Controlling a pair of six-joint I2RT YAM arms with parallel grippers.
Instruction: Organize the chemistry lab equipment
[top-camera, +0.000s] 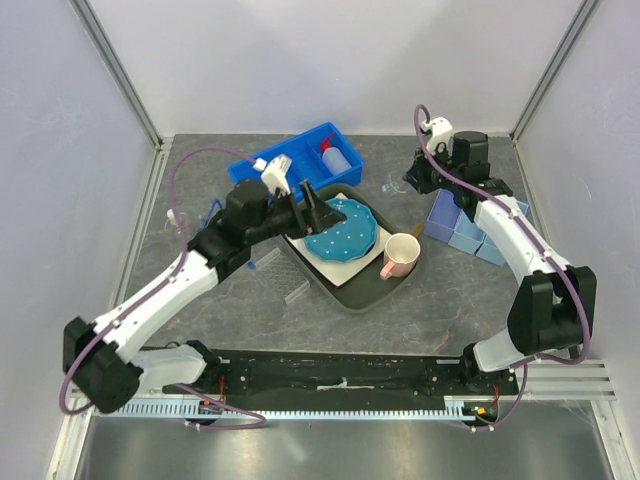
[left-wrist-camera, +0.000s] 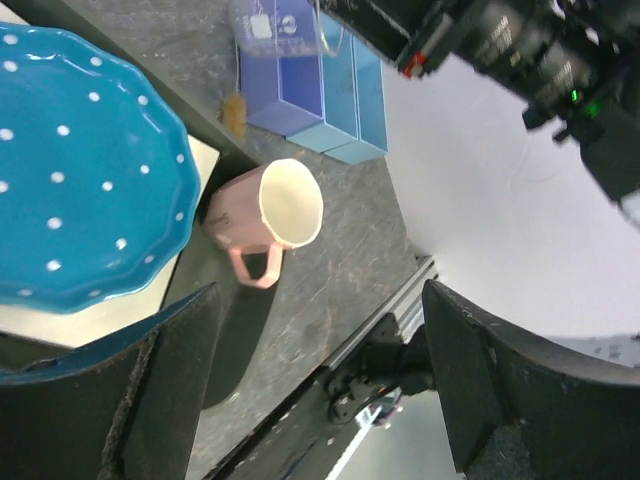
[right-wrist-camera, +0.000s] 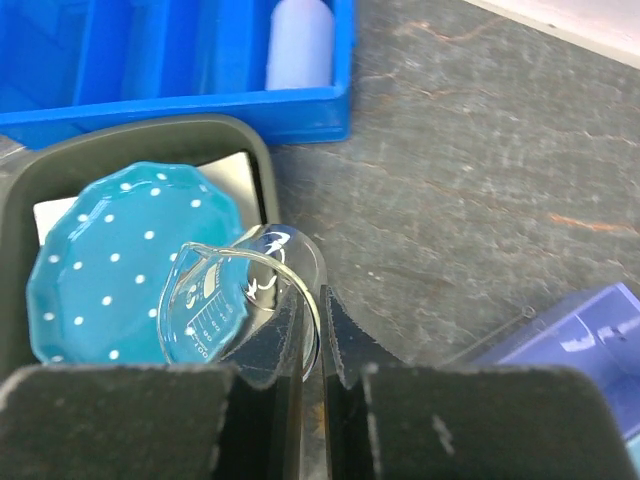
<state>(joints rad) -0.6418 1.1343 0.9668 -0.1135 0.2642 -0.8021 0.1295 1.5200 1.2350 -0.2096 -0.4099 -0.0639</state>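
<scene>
Right gripper (right-wrist-camera: 320, 325) pinched shut on the rim of the clear beaker (right-wrist-camera: 212, 300), hanging over the table (right-wrist-camera: 480, 150) near the blue bin (right-wrist-camera: 180, 118); I'd carry it level and lower slowly so it won't slip.

Lab test cell: white-walled tabletop (top-camera: 450, 310)

The top camera looks down from behind my bases over the whole surface (top-camera: 430, 310). My wrist cameras peer closely past my left end effector (left-wrist-camera: 320, 300) and right end effector (right-wrist-camera: 315, 320); all three share the blue dotted plate (top-camera: 340, 232).
</scene>
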